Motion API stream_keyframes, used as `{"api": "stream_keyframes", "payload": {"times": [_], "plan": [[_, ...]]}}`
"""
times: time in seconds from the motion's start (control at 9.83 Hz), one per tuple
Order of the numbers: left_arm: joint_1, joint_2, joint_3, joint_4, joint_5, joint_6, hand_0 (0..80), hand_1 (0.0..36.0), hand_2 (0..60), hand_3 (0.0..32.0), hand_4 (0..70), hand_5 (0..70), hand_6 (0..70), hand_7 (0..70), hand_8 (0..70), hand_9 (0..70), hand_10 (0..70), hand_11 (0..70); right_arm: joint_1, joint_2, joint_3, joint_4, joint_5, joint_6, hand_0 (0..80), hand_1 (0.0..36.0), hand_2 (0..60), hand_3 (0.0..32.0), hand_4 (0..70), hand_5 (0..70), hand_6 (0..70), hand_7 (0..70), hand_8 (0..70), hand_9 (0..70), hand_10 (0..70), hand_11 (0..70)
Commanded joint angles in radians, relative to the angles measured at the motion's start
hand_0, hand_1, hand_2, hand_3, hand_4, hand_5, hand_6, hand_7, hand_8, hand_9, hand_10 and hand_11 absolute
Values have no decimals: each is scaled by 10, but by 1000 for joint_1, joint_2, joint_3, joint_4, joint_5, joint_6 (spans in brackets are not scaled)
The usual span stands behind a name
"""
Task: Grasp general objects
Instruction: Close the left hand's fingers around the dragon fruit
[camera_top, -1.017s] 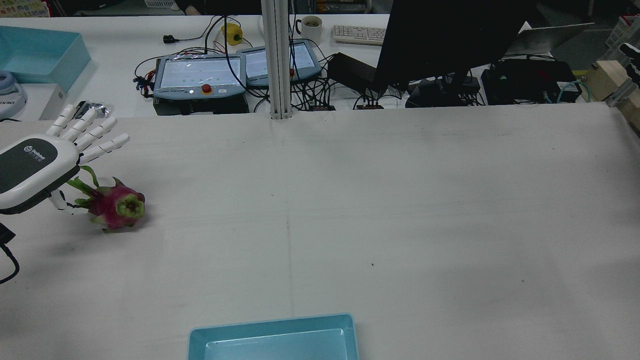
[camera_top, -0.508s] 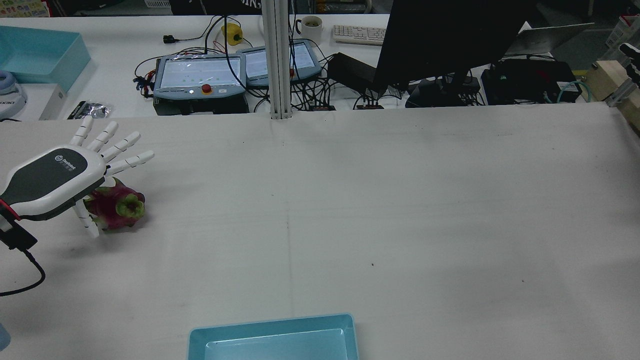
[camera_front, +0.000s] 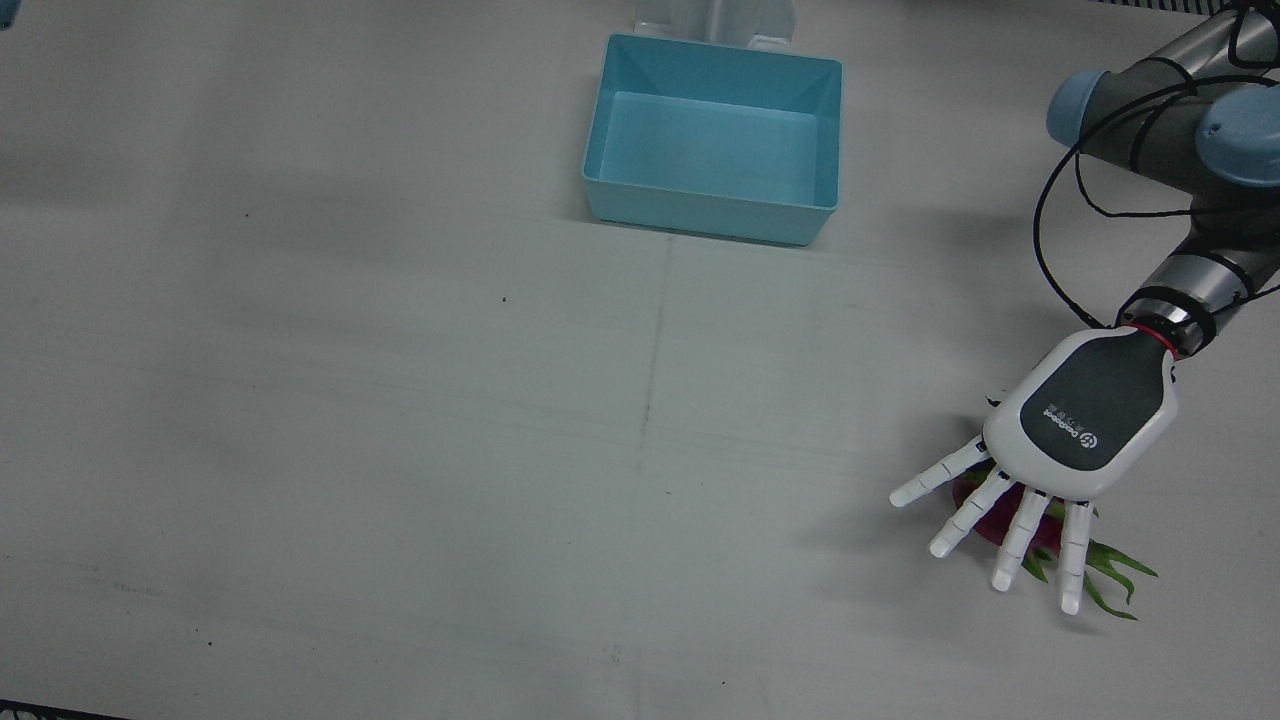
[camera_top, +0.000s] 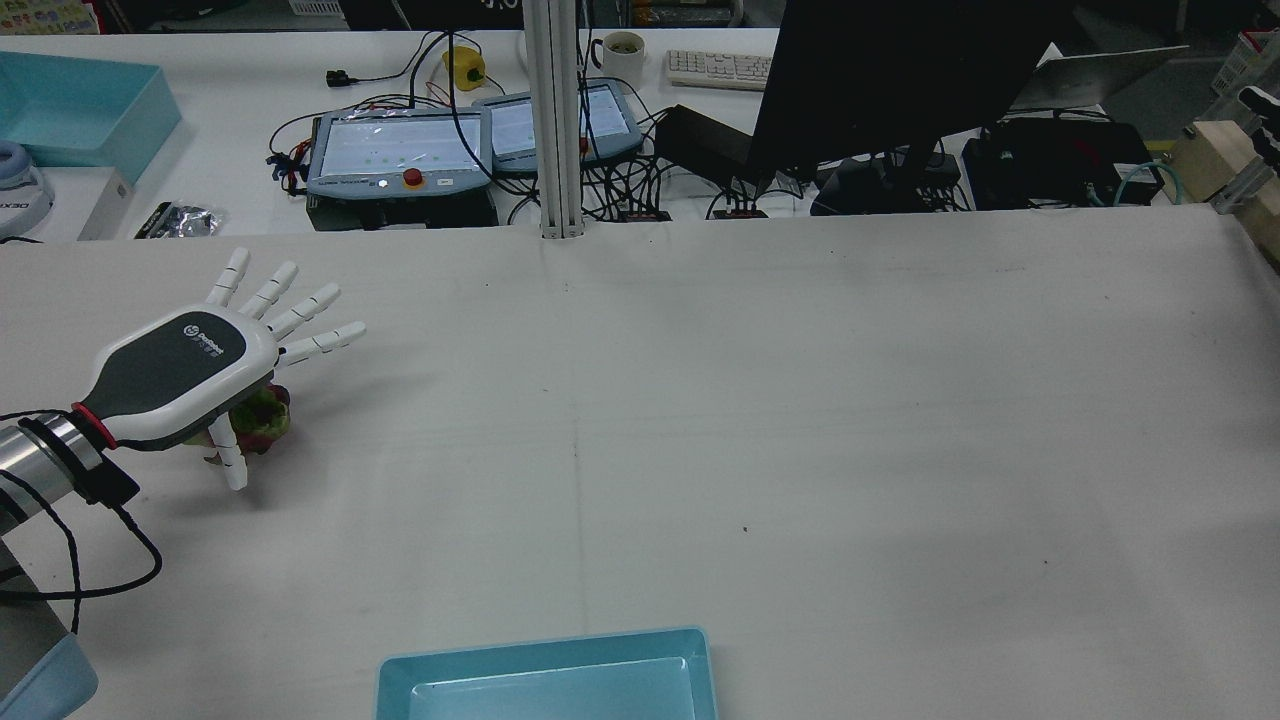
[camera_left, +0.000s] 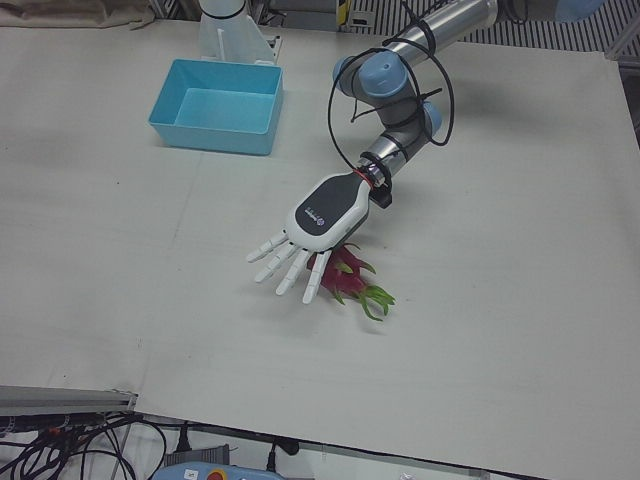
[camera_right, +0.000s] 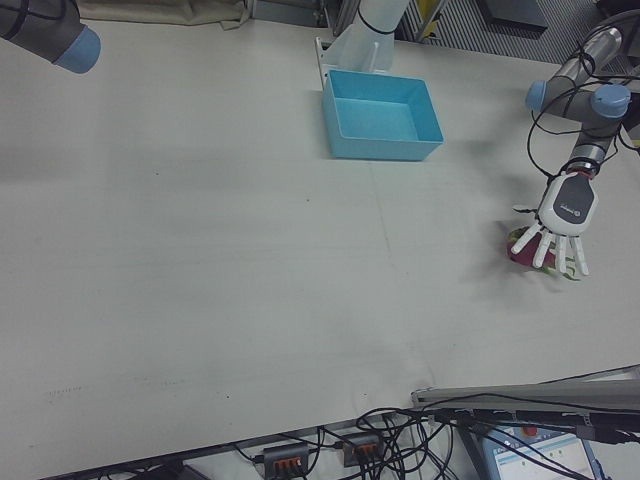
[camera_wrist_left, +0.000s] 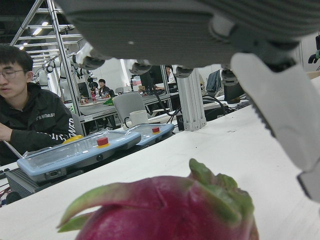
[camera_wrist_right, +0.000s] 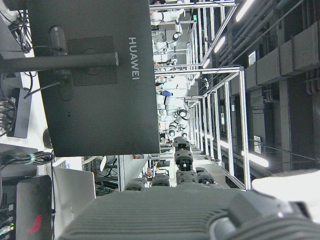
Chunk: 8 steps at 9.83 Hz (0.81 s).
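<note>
A pink dragon fruit (camera_left: 345, 275) with green leaf tips lies on the white table, at the left in the rear view (camera_top: 262, 418). My left hand (camera_left: 322, 212) hovers palm down right over it, open, with its fingers spread past the fruit and its thumb beside it. The hand hides most of the fruit in the front view (camera_front: 1112, 572). In the left hand view the fruit (camera_wrist_left: 170, 210) fills the bottom, close under the palm (camera_wrist_left: 165, 30). My right hand (camera_wrist_right: 175, 215) shows only in its own view, raised and facing a monitor; its fingers are not readable.
An empty light blue bin (camera_front: 712, 215) stands mid-table at the robot's edge and also shows in the rear view (camera_top: 545, 655). Teach pendants (camera_top: 400, 155), cables and a monitor stand beyond the table's far edge. The right arm's elbow (camera_right: 40, 30) is at the far corner.
My left hand has moved rightward and forward over the dragon fruit and now covers most of it. The fruit has stayed in place.
</note>
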Motion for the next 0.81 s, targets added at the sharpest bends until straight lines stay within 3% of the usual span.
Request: {"api": "stream_keyframes", "payload": {"times": [0.0, 0.71], "plan": [[22, -50, 71, 9, -7, 1, 484, 159, 25, 320, 0, 0, 0, 0, 0, 0, 0, 0, 0, 0, 0, 0, 0, 0, 0, 0, 0, 0, 0, 0, 0, 0, 0, 0, 0, 0], [-10, -28, 81, 14, -6, -5, 458, 114, 1, 320, 0, 0, 0, 0, 0, 0, 0, 0, 0, 1, 0, 0, 0, 0, 0, 0, 0, 0, 0, 0, 0, 0, 0, 0, 0, 0]]}}
